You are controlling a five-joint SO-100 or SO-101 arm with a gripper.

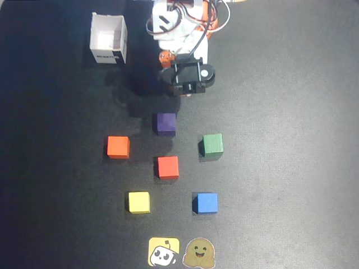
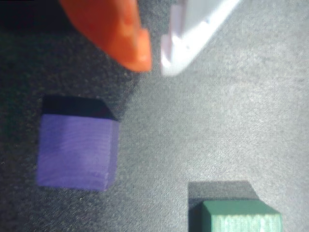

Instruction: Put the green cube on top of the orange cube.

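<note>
Nothing is held in the nearly closed gripper (image 2: 154, 60), poised at the wrist view's top, since the small dark-green matte cube (image 1: 213, 144) sits right of centre overhead, well apart from the bright orange matte cube (image 1: 118, 147) at left.

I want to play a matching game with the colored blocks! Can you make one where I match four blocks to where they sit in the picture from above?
Overhead view.
Blocks:
1. green cube
2. orange cube
3. purple cube
4. blue cube

Places:
A. nearest the arm
B. farthest left of the four
C. lowest of the four
D. right of the red cube, above the blue one

Pairs: 1-D, 2-B, 3-A, 4-C
</note>
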